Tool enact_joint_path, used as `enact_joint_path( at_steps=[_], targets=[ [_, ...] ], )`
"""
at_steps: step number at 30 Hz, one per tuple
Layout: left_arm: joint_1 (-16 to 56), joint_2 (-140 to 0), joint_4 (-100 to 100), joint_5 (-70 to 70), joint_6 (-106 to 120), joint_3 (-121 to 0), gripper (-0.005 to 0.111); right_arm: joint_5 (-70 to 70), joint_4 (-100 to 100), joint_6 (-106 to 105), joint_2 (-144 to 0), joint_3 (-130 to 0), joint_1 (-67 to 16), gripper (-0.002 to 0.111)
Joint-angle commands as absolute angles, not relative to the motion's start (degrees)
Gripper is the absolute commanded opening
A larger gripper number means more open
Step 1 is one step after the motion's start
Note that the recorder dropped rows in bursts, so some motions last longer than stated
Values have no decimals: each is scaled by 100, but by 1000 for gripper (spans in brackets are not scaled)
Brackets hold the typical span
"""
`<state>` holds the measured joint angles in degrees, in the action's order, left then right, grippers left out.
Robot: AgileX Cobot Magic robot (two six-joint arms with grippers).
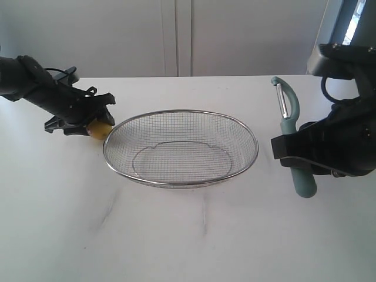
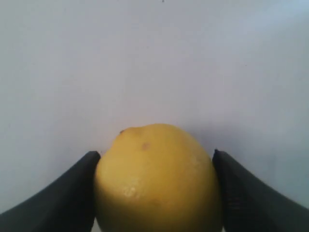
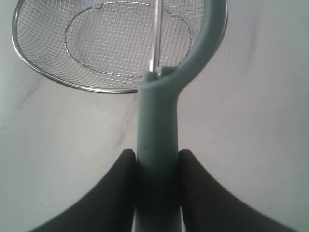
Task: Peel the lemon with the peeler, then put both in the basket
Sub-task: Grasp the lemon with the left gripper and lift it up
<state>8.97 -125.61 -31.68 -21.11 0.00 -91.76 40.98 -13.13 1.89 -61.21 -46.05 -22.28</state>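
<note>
The left jaws, matte black, pinch the lemon [image 1: 100, 130] at middle-left of the frame, its smooth yellow skin wedged between them, just beside the oval wire-mesh basket [image 1: 238, 144] at centre. Far right, the right jaws clamp the peeler [image 1: 290, 124] by its pale teal handle, curved head and metal blade pointing up-frame.

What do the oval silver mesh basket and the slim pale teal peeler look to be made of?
Oval silver mesh basket: metal wire, it seems, a fine woven grid with a thicker shiny rim. Slim pale teal peeler: probably moulded plastic, smooth and matte with an even colour; its thin bright blade looks like bare metal.
</note>
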Motion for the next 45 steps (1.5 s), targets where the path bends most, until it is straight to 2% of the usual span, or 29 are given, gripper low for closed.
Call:
enact_joint_path(
  at_steps=[1,12,19,24,30,37,39,45],
  targets=[
    [664,-12201,-2933,-2568,107,-9146,0,4008,-1301,120,-6076,-4607,-2227,0],
    [468,-10637,-3055,-4206,2644,-9146,0,4008,-1301,120,-6076,-4607,-2227,0],
    [468,-9782,-4765,-5736,5268,-8994,0,4008,-1301,120,-6076,-4607,-2227,0],
    [468,-8911,-6069,-5817,6949,-8152,0,4008,-1301,120,-6076,-4607,-2227,0],
    [468,-7939,-6463,-5889,8100,-6935,0,4008,-1301,120,-6076,-4607,-2227,0],
    [468,-6938,-6677,-6029,8742,-5911,0,4008,-1301,120,-6076,-4607,-2227,0],
    [468,-6721,-6727,-6435,8973,-5694,0,4008,-1301,120,-6076,-4607,-2227,0],
    [468,-6282,-7087,-6829,9173,-5361,0,4008,-1301,120,-6076,-4607,-2227,0]
  ],
)
